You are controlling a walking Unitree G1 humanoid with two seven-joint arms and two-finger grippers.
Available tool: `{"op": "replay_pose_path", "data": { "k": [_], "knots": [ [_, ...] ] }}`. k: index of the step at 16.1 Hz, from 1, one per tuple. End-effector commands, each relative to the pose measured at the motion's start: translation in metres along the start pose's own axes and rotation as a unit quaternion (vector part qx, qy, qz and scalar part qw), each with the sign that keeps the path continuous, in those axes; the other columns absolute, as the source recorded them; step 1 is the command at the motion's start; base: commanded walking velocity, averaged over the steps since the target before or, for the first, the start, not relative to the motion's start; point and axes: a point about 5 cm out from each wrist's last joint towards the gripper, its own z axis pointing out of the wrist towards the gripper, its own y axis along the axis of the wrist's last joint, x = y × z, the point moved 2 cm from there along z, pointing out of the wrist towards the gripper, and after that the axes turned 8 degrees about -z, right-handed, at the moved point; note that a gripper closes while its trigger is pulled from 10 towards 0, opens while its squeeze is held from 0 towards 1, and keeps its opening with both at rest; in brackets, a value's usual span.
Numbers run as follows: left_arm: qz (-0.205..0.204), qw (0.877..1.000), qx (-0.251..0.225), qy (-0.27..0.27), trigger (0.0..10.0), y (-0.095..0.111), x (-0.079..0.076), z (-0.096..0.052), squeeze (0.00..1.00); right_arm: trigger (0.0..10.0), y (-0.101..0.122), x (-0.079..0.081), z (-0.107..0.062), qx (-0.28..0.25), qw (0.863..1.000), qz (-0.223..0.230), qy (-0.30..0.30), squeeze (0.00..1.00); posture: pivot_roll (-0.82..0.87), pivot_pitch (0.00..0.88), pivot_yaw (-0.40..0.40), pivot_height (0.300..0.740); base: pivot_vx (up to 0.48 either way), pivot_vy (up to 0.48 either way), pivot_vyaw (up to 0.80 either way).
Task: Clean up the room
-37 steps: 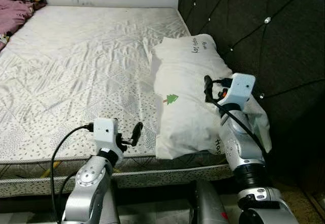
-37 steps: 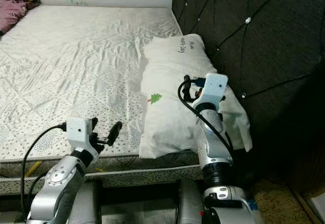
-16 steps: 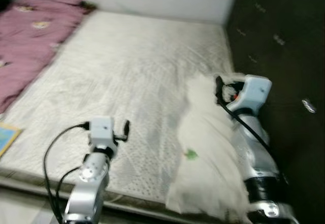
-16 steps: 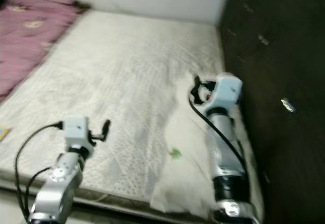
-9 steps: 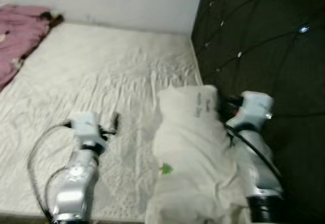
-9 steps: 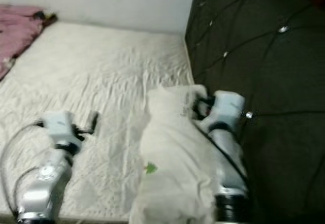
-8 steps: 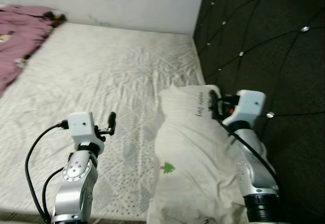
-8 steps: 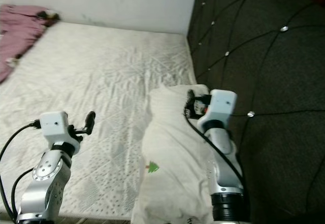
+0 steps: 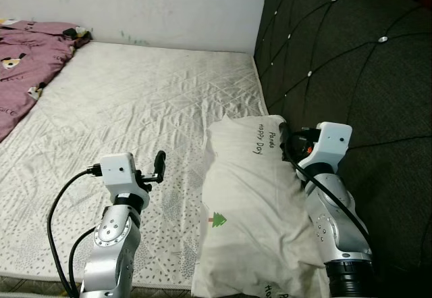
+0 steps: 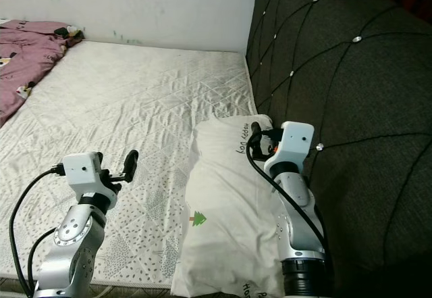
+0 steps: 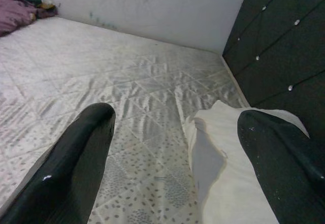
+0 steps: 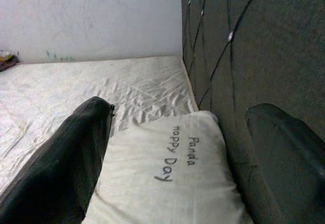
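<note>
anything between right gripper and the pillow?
Nothing visible. The right gripper hangs open just over the pillow at its headboard-side top corner, printed end between the fingers in the wrist view. The left gripper is open over bare mattress.

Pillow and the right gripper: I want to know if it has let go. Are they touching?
Apart. In the right wrist view the right gripper has its fingers spread wide, with the pillow lying beyond and between them, ungrasped.

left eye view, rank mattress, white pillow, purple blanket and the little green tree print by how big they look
1. mattress
2. white pillow
3. purple blanket, cut off by the frame edge, so its true size is unsure
4. green tree print
</note>
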Motion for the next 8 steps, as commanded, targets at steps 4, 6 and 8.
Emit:
{"op": "replay_pose_path", "data": {
  "k": [4,6,8],
  "knots": [
    [-0.007,1.000,-0.006,-0.006,10.0,0.0031,0.0014,0.0006,0.00,10.0,0.0006,0.0018,-0.0007,0.004,1.000,0.006,0.004,0.00,0.02,0.005,-0.046,0.740,0.000,0.000,-0.54],
    [-0.008,1.000,-0.007,-0.010,10.0,0.0033,0.0004,0.0005,0.00,10.0,0.0014,0.0021,-0.0003,0.003,1.000,0.007,0.005,0.00,0.02,0.005,-0.046,0.740,0.000,0.144,-0.40],
    [-0.011,1.000,-0.007,-0.016,10.0,0.0027,-0.0019,-0.0007,0.00,10.0,0.0027,0.0043,0.0004,0.001,1.000,0.007,0.008,0.00,0.02,0.010,-0.045,0.740,0.000,0.289,0.00]
  ]
}}
